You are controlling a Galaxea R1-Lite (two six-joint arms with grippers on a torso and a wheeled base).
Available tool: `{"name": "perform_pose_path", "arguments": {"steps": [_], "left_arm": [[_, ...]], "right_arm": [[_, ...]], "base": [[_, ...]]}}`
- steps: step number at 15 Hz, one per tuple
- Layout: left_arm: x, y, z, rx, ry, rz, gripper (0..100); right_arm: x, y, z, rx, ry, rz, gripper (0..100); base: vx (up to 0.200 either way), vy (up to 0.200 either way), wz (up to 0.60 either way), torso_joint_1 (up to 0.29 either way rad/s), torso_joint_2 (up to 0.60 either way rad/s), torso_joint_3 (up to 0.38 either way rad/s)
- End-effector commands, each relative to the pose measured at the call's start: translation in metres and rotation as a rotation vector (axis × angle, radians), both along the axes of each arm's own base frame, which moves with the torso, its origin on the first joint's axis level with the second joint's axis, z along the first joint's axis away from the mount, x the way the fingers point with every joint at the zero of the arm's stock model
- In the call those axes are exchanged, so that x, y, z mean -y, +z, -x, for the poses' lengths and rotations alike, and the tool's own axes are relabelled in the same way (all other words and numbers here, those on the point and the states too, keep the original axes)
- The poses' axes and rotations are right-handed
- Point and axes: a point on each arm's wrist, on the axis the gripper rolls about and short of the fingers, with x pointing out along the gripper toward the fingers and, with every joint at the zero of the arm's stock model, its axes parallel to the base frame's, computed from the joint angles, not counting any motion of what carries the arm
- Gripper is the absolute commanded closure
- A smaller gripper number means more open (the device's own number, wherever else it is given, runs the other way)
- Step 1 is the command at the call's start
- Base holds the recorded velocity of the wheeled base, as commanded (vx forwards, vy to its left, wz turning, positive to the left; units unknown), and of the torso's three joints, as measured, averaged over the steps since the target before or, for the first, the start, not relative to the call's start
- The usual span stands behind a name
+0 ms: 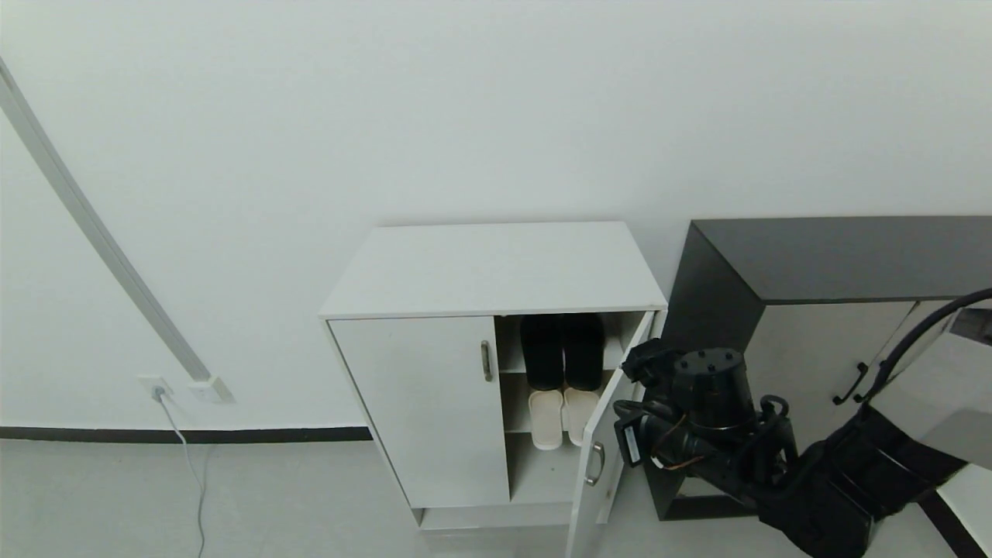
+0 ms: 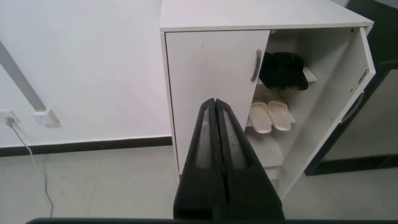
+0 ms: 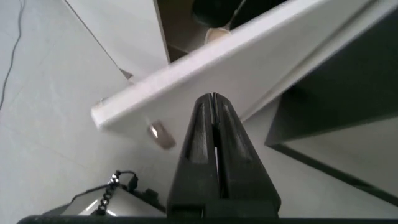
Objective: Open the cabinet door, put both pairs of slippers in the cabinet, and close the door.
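The head camera looks forward and down from well back at the white cabinet (image 1: pixel 496 267) against the wall. The left wrist camera sits lower and faces the cabinet front past the left gripper (image 2: pixel 215 102), whose fingers are pressed together. Both views share the shelves with the slippers (image 1: pixel 546 418) and the half-swung door (image 1: pixel 593 504). The right wrist camera sits close to that door's outer face, looking past the right gripper (image 3: pixel 213 96), likewise closed.

no readable text, label or number anywhere
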Motion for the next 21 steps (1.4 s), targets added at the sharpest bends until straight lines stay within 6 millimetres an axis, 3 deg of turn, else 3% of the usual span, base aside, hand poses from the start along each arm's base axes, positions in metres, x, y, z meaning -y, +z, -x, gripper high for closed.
{"name": "perform_pose_path", "arguments": {"steps": [1, 21], "left_arm": [[0.0, 0.0, 0.0, 0.0, 0.0, 0.0, 100], [0.0, 0.0, 0.0, 0.0, 0.001, 0.0, 100]], "right_arm": [[-0.007, -0.016, -0.015, -0.018, -0.009, 0.012, 100], [-0.063, -0.038, -0.118, 0.136, -0.056, -0.116, 100]], "base": [[0.0, 0.0, 0.0, 0.0, 0.0, 0.0], [0.0, 0.0, 0.0, 0.0, 0.0, 0.0]]}}
